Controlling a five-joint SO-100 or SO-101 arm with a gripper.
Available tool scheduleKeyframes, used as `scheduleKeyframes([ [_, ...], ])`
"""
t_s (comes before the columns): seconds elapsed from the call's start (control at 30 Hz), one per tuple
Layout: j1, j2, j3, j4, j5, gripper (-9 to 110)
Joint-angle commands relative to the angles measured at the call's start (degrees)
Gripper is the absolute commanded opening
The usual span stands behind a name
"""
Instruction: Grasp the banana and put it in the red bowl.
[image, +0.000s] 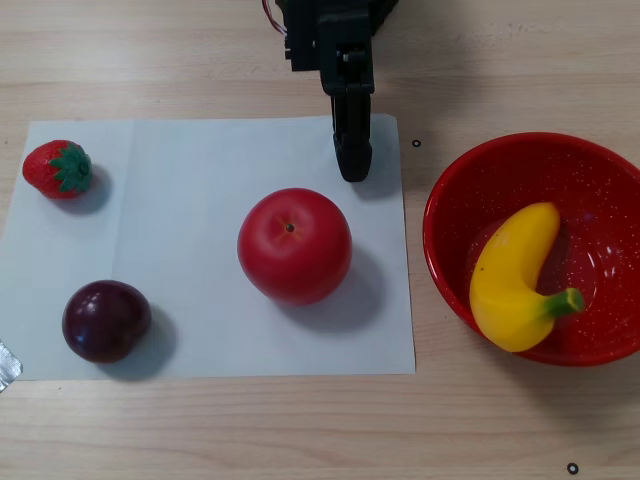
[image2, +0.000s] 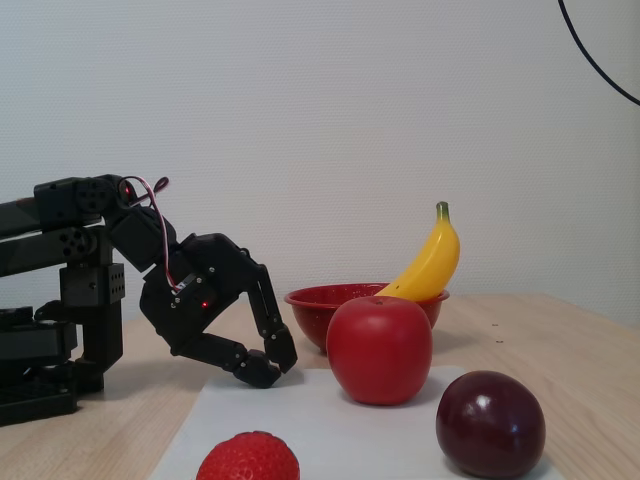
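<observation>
Resting in the red bowl (image: 450, 190), the banana (image: 507, 282) lies well apart from the nearly closed, empty gripper (image2: 272, 368).

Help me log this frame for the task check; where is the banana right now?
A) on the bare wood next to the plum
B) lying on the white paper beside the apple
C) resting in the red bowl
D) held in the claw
C: the banana rests inside the red bowl, its green stem pointing up, while the claw holds nothing over the paper's edge.
</observation>
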Motion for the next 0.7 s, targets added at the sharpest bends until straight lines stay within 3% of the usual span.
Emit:
scheduleKeyframes([
  [0.0,-0.88,-0.53,0.26,3.69,-1.05,0],
  [0.67,-0.97,-0.53,0.26,4.57,-1.76,0],
])
